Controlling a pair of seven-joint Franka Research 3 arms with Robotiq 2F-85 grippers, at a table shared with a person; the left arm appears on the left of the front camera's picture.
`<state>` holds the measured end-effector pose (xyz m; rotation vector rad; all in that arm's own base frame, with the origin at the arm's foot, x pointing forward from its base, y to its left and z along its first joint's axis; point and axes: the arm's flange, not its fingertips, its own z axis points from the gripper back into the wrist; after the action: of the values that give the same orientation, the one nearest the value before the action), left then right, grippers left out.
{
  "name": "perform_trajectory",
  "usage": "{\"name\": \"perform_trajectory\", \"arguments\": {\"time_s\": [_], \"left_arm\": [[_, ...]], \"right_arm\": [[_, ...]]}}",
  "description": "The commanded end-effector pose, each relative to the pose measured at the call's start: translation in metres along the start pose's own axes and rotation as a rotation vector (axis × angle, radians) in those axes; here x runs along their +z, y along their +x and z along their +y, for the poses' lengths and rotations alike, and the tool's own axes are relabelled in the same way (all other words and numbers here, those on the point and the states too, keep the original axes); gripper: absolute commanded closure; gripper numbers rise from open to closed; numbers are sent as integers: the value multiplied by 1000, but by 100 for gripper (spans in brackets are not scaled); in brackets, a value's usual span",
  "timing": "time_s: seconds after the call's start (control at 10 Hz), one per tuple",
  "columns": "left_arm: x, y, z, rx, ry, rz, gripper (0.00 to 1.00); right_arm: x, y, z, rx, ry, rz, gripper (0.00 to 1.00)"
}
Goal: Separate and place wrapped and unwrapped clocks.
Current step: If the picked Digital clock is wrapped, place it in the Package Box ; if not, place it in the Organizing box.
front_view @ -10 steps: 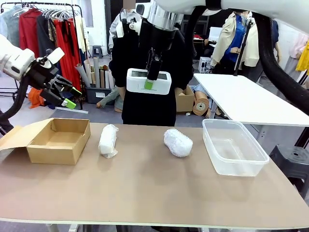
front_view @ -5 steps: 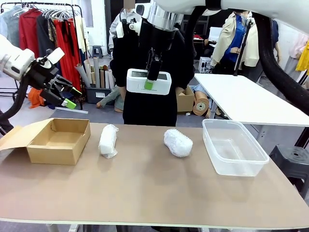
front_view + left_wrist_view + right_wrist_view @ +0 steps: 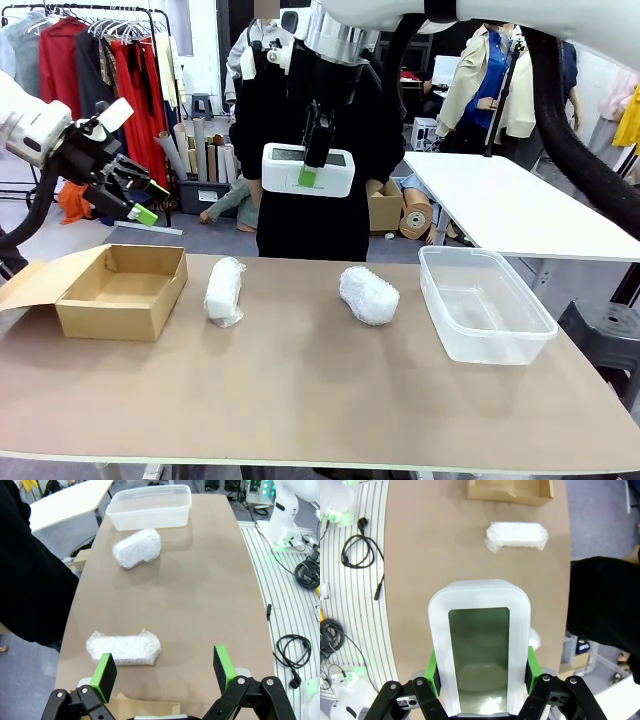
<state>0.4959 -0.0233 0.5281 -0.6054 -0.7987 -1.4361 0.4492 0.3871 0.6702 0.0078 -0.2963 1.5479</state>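
Note:
High above the table's middle, my right gripper is shut on the unwrapped clock, a white rounded body with a grey screen; green pads press its sides. Two wrapped clocks lie on the table: one oblong lump beside the cardboard box, another nearer the tub. In the left wrist view the near lump and the far lump both show. My left gripper hangs open in the air above the box's left, its fingers holding nothing.
An open brown cardboard box sits at the table's left. A clear plastic tub stands at the right. A person in black stands at the far edge behind the held clock. Cables lie on the ribbed platform beside the table.

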Motion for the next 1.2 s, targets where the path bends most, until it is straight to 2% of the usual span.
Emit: {"name": "perform_trajectory", "arguments": {"time_s": [0.0, 0.4, 0.6, 0.8, 0.9, 1.1], "left_arm": [[1, 1, 0, -2, 1, -1, 0], [1, 1, 0, -2, 1, -1, 0], [1, 1, 0, -2, 1, -1, 0], [1, 1, 0, -2, 1, -1, 0], [1, 1, 0, -2, 1, -1, 0], [1, 1, 0, -2, 1, -1, 0]], "right_arm": [[23, -55, -4, -104, 48, 5, 100], [35, -92, 2, -225, -5, 25, 100], [33, -124, 3, -410, -77, 41, 100], [16, -159, 9, -539, -90, 42, 100], [9, -179, 10, -563, -140, 74, 100], [-14, -206, 18, -608, -234, 75, 100]]}}
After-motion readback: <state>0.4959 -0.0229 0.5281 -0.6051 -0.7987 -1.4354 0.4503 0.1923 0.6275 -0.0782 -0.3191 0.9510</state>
